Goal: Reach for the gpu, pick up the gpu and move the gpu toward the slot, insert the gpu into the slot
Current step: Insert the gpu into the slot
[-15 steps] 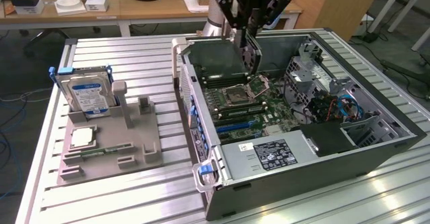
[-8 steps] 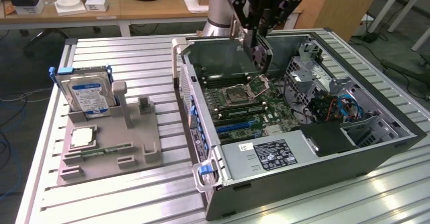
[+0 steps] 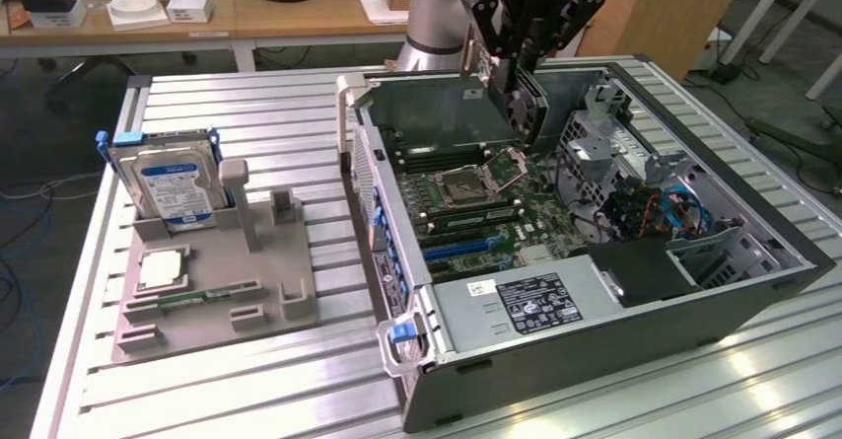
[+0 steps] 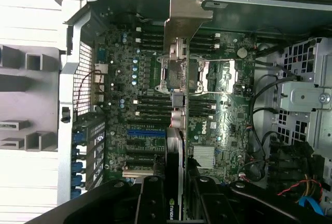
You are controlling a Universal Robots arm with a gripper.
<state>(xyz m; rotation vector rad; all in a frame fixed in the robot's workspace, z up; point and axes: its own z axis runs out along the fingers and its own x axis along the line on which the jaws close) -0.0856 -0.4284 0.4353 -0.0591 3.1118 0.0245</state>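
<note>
My gripper (image 3: 526, 49) hangs over the far end of the open computer case (image 3: 593, 360), shut on the gpu (image 3: 523, 104). The gpu is a dark card held edge-on and clear of the motherboard (image 3: 474, 202). In the wrist view the gpu (image 4: 174, 156) runs away from my gripper (image 4: 174, 190) between the two black fingers (image 4: 150, 198). Its silver bracket (image 4: 184, 22) reaches the case's far wall. The card crosses above the CPU socket (image 4: 181, 73). The blue slot (image 4: 147, 131) lies on the board beside the card; the same blue slot (image 3: 460, 247) shows in the exterior view.
A grey fixture (image 3: 263, 261) on the exterior view's left holds a silver blue-labelled hard drive (image 3: 169, 184), a processor chip (image 3: 161, 266) and a green memory stick (image 3: 211, 291). Inside the case are the power supply (image 3: 526, 301), a drive cage (image 3: 618, 153) and blue cables (image 3: 677, 207).
</note>
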